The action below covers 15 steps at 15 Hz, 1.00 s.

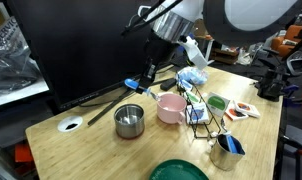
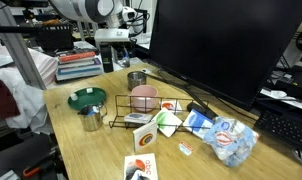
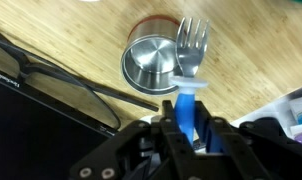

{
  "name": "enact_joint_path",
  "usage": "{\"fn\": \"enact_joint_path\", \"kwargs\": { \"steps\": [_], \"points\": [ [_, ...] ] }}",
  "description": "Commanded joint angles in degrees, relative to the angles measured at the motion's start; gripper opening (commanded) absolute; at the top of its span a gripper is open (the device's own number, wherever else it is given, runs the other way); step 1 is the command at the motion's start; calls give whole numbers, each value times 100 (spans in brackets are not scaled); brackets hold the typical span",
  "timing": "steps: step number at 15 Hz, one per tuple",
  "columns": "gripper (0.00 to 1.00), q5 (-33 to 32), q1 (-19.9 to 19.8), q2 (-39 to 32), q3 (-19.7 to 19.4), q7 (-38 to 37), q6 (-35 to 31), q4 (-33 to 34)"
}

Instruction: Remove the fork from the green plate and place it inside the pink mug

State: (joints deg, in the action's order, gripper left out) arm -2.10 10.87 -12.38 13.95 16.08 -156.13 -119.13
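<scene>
Wood-grain tabletop below; hand clamped on the slim blue-handled fork, metal tines beside a round steel pot.

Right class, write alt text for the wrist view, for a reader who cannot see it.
The hand holds a small fork by its blue handle, the silver tines pointing up the picture. Behind the tines stands a round steel pot on a wooden table.
</scene>
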Motion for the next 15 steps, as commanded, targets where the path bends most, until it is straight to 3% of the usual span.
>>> {"fn": "enact_joint_path", "kwargs": {
  "steps": [1, 8, 10, 15],
  "points": [
    [6, -34, -14, -41, -25, -75, -17, 51],
    [6, 916, -402, 17, 139, 457, -168, 73],
    [6, 870, -421, 11, 43, 423, -282, 30],
    [6, -815, -151, -18, -817, -826, -459, -37]
  ]
}}
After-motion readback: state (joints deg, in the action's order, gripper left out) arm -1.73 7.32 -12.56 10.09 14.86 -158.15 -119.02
